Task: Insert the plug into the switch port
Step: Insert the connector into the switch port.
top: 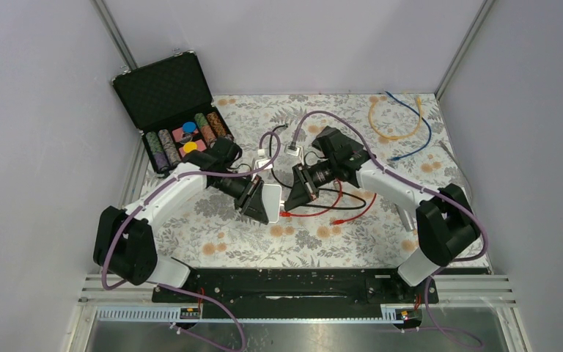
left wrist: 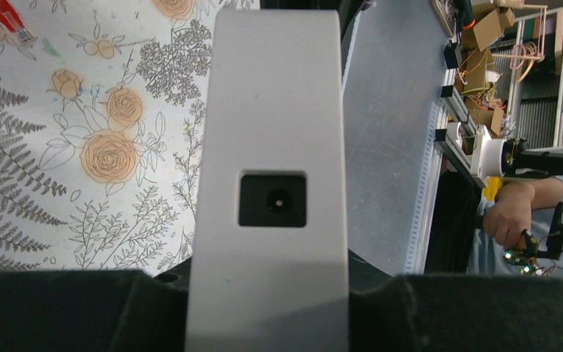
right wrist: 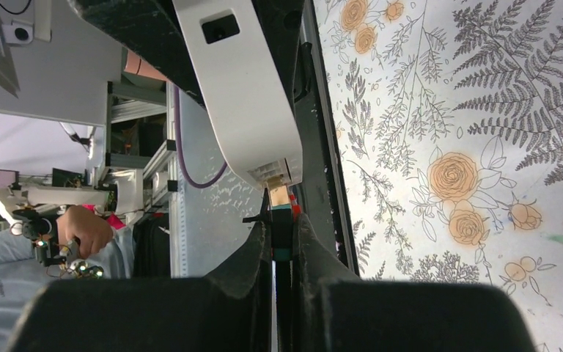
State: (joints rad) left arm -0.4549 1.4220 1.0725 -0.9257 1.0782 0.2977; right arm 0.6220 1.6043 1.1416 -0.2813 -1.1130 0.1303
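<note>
My left gripper (top: 258,207) is shut on a white network switch (top: 270,203) and holds it above the table. In the left wrist view the switch (left wrist: 271,132) fills the middle, with a black round power socket (left wrist: 273,199) facing the camera. My right gripper (top: 290,199) is shut on a clear plug (right wrist: 279,196) on a black cable. In the right wrist view the plug tip touches the port end (right wrist: 271,173) of the switch (right wrist: 238,88); how far in it sits is hidden.
Red cables (top: 333,209) and a black cable lie on the floral cloth under the right arm. An open black case of poker chips (top: 179,132) stands at the back left. Orange and blue cables (top: 399,125) lie at the back right. Two white fittings (top: 278,152) sit behind the grippers.
</note>
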